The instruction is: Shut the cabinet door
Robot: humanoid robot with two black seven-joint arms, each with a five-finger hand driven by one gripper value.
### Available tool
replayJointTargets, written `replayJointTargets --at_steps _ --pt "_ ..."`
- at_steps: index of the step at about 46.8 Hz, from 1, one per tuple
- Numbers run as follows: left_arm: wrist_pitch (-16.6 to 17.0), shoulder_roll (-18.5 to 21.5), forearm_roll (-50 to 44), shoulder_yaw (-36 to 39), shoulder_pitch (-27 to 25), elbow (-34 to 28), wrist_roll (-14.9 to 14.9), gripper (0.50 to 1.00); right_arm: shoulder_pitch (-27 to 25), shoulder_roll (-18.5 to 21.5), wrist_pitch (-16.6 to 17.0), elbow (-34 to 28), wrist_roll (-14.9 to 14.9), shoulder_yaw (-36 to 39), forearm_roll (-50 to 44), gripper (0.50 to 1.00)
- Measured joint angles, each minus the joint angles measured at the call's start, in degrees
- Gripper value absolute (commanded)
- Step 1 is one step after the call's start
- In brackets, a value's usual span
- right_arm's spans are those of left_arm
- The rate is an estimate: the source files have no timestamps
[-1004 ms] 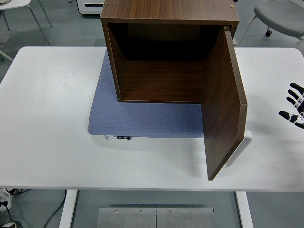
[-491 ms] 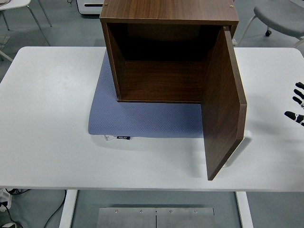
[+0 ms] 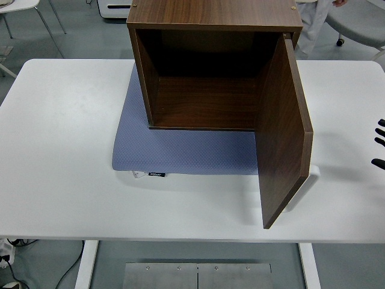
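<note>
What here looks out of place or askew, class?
The cabinet door stands wide open, swung out past the mat toward the table's near edge. The mat lies slightly skewed under the cabinet. Nothing is spilled or visibly damaged.

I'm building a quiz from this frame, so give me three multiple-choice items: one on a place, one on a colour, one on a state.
1. Where is the robot's right hand?
A. on the door
B. at the table's right edge
C. inside the cabinet

2. What colour is the mat under the cabinet?
A. blue-grey
B. red
C. green

3. What state is the cabinet door in?
A. shut
B. removed
C. swung open

Answers: 1 B, only fingertips show at the right edge; 2 A, the mat is blue-grey; 3 C, the door stands out from the front, interior exposed.
</note>
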Motion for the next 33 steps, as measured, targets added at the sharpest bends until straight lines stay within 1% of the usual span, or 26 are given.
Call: replayJointTargets --at_steps 3,6,10,14,16,20,33 --pt "0.0 0.0 0.0 0.0 0.0 0.0 0.0 1.0 -0.62 -0.51 1.22 0.9 0.0 0.0 -0.2 1.0" --pt "0.0 0.0 0.0 0.0 0.0 -0.01 -0.01 1.0 -1.17 -1.75 2.25 3.47 0.0 0.01 -0.51 1.0" --pt "-0.02 0.0 0.0 0.0 -0.01 0.0 -0.01 1.0 -1.58 -2.47 2.7 5.84 0.0 0.01 -1.77 1.0" --pt "-0.03 0.0 0.0 0.0 0.0 0.01 0.0 1.0 -1.8 -2.72 2.74 8.77 0.0 0.03 -3.72 1.0" --pt "-0.03 0.0 0.0 0.0 0.0 0.0 0.0 1.0 -1.82 -2.74 2.71 8.9 0.0 0.06 -3.82 1.0" --pt "-0.02 0.0 0.0 0.0 0.0 0.01 0.0 1.0 -2.55 -2.7 2.67 12.08 0.0 0.05 -5.63 1.0" --pt "-0.02 0.0 0.0 0.0 0.0 0.0 0.0 1.0 -3.04 -2.23 2.59 15.67 0.0 -0.07 -7.95 1.0"
